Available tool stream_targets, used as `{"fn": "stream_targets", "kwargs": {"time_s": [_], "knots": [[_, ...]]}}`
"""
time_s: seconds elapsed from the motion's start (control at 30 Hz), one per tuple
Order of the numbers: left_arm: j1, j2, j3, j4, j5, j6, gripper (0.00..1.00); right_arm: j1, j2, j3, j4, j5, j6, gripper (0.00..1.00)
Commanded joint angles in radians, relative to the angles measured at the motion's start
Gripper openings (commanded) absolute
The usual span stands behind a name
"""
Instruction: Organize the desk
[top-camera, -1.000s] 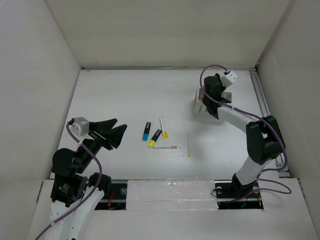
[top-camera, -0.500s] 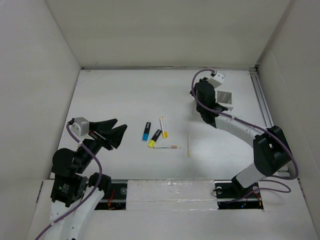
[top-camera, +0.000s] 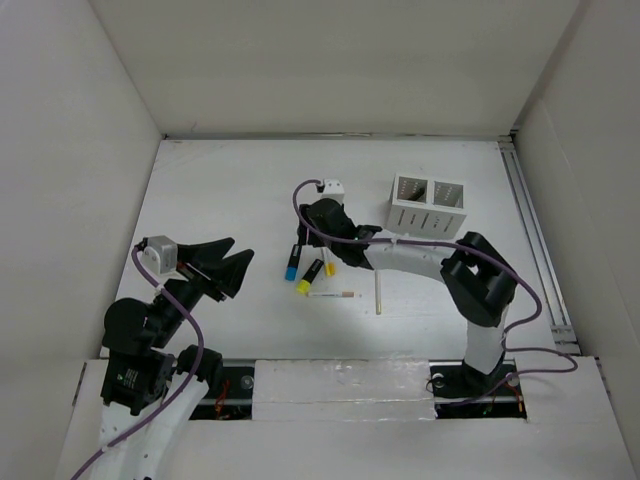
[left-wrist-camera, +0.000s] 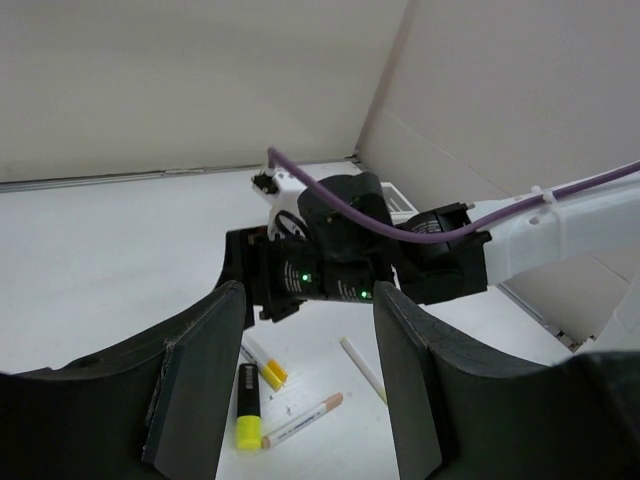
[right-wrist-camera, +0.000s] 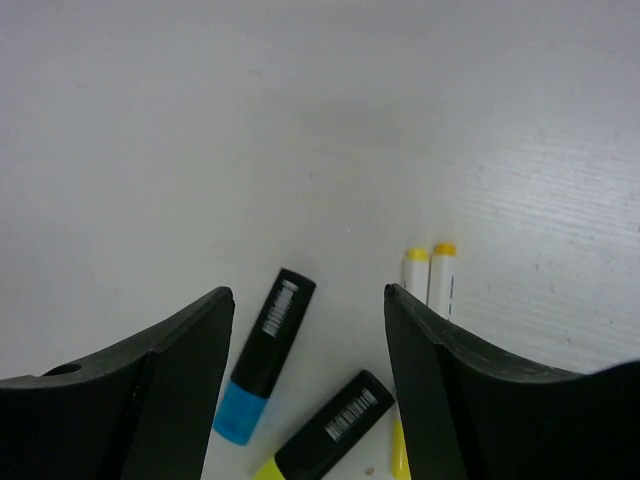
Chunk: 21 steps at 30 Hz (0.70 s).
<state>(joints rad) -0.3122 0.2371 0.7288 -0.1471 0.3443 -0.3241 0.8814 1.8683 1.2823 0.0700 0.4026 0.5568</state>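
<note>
Table (top-camera: 230, 190) took up the whole floor of the top view and lay beneath both sets of jaws. Right jaws were spread wide w/ nothing betw. them, hanging over table centre. In the right wrist view the blue-capped highlighter (right-wrist-camera: 262, 358) lay on the table below the gap, w/ the yellow-capped highlighter (right-wrist-camera: 325, 425) just at its 4 o'clock and the white marker (right-wrist-camera: 441, 275) at approx. 2 o'clock. Left jaws were also released and empty, at approx. 8 o'clock of the table. The pen holder (top-camera: 428, 205) stood upright at 2 o'clock of the highlighters, apart from them. The thin pen (top-camera: 333, 295) and white stick (top-camera: 378, 290) lay at their 4 o'clock.
</note>
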Motion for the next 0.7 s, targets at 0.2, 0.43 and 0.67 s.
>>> {"fn": "stream_targets", "kwargs": {"time_s": [0.2, 0.43, 0.67], "knots": [[0.004, -0.021, -0.002, 0.046, 0.015, -0.007, 0.51, 0.030, 0.093, 0.124, -0.174, -0.027, 0.057, 0.68], [0.004, -0.016, -0.002, 0.046, 0.024, -0.007, 0.51, 0.060, 0.196, 0.215, -0.213, -0.039, 0.055, 0.68], [0.004, -0.019, 0.000, 0.046, 0.028, -0.009, 0.51, 0.060, 0.284, 0.322, -0.285, 0.005, 0.064, 0.64]]}}
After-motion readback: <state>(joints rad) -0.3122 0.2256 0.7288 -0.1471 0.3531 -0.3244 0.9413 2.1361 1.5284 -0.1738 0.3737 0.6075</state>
